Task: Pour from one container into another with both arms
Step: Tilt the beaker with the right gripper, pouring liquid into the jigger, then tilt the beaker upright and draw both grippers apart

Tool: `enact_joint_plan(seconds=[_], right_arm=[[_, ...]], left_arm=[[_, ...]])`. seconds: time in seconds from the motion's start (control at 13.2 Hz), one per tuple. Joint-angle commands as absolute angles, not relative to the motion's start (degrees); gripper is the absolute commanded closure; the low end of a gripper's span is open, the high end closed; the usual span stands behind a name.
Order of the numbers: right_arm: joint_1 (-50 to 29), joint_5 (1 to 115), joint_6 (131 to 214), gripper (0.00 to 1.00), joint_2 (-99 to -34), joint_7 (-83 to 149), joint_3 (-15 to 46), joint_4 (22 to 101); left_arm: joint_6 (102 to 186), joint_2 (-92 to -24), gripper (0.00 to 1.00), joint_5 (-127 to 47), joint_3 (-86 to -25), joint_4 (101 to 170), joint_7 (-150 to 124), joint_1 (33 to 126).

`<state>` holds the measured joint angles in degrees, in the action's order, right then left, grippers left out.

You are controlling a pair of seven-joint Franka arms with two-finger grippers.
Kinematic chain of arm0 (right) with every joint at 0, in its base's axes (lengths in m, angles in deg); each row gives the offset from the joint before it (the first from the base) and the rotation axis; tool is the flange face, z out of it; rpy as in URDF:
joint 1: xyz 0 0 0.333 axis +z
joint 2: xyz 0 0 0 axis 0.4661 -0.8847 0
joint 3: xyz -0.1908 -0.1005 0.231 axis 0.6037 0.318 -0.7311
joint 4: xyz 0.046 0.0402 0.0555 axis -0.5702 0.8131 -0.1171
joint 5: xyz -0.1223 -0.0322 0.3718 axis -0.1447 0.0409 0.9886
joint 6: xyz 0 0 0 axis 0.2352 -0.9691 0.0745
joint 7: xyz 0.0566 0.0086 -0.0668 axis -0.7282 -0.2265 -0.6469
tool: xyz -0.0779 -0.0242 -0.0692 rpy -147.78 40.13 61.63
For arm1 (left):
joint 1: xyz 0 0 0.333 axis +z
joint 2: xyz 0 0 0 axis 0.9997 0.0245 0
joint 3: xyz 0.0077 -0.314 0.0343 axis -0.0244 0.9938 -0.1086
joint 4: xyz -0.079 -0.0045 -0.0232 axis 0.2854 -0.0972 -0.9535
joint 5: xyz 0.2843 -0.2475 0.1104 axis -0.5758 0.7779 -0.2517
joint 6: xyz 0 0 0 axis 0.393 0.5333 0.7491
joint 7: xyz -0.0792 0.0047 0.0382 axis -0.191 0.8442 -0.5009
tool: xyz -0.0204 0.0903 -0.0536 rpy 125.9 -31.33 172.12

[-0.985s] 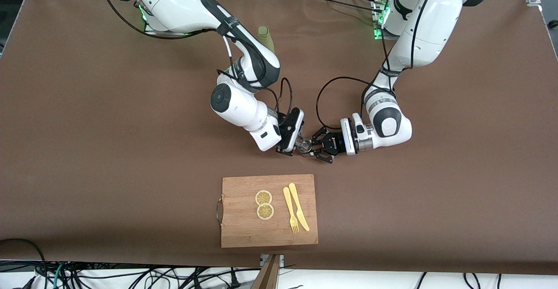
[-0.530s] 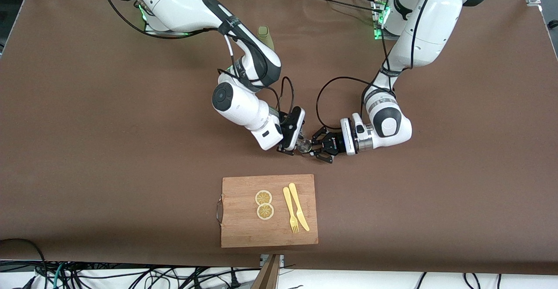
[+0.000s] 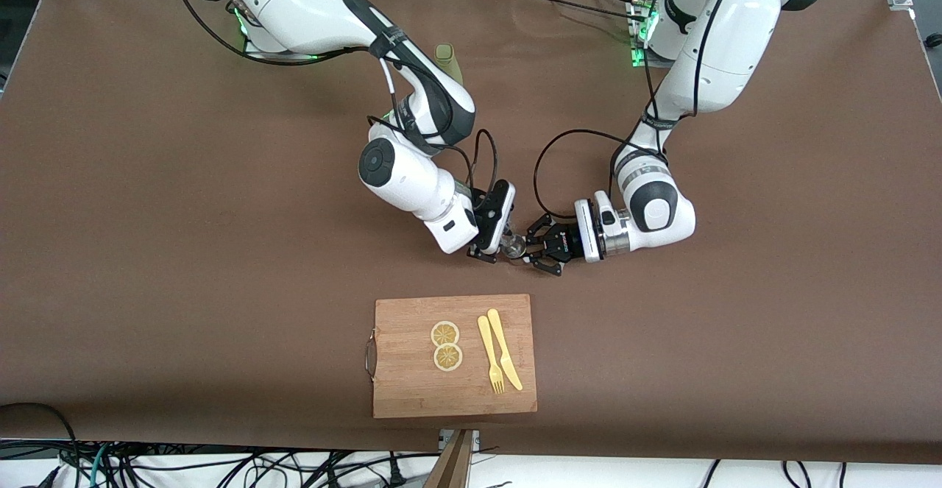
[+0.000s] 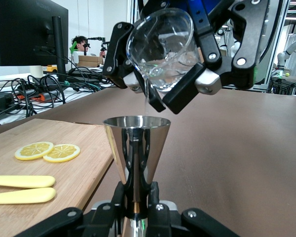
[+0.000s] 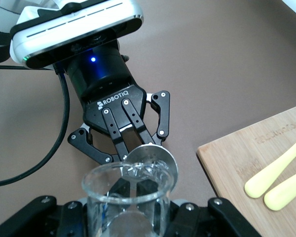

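My right gripper (image 5: 126, 212) is shut on a clear glass (image 5: 126, 197), which it holds tilted over the middle of the table. In the left wrist view a thin stream of water (image 4: 147, 98) runs from the glass (image 4: 163, 44) into a steel cone-shaped jigger (image 4: 136, 143). My left gripper (image 4: 136, 197) is shut on the jigger's narrow waist and holds it upright just under the glass's lip. In the front view the two grippers meet, the right gripper (image 3: 500, 246) beside the left gripper (image 3: 533, 246), with the jigger (image 3: 516, 246) between them.
A wooden cutting board (image 3: 412, 392) lies nearer the front camera than the grippers. On it are two lemon slices (image 3: 446, 344), a yellow fork (image 3: 489, 355) and a yellow knife (image 3: 504, 352). An olive-green bottle (image 3: 448, 61) stands near the right arm's base.
The right arm's wrist has crept slightly toward the left gripper. Both grips hold and the left arm has stayed put.
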<state>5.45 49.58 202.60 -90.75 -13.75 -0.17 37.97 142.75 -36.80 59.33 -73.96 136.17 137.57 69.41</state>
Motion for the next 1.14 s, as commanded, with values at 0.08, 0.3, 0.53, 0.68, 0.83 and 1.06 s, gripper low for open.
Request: enact_joint_plan(seconds=[0.08, 0.3, 0.53, 0.68, 0.83, 1.06], right_arm=[[5.71, 50.34, 202.9, 1.0, -91.28, -12.53, -0.05, 36.15], [5.1, 53.33, 202.81, 1.0, -90.84, -12.88, -0.05, 36.15], [4.83, 56.85, 202.63, 1.0, -89.35, -13.23, -0.05, 36.24], [3.96, 59.04, 202.2, 1.0, -88.38, -15.15, -0.05, 36.5], [1.59, 65.17, 197.57, 1.0, -87.06, -21.72, -0.05, 36.77], [-3.33, 74.85, 186.59, 1.0, -85.13, -34.64, 0.21, 36.86]], left_arm=[[144.21, -39.03, 1.0, 60.79, -73.91, 138.22, 138.51, 68.91], [144.21, -39.03, 1.0, 60.88, -73.91, 138.22, 138.51, 68.91], [144.21, -39.03, 1.0, 60.79, -73.91, 138.22, 138.51, 68.91], [144.03, -39.11, 1.0, 60.79, -73.91, 138.22, 138.51, 68.99], [143.94, -39.11, 1.0, 60.7, -73.91, 138.22, 138.51, 69.08], [143.68, -39.11, 1.0, 60.35, -73.91, 138.22, 138.51, 69.69]])
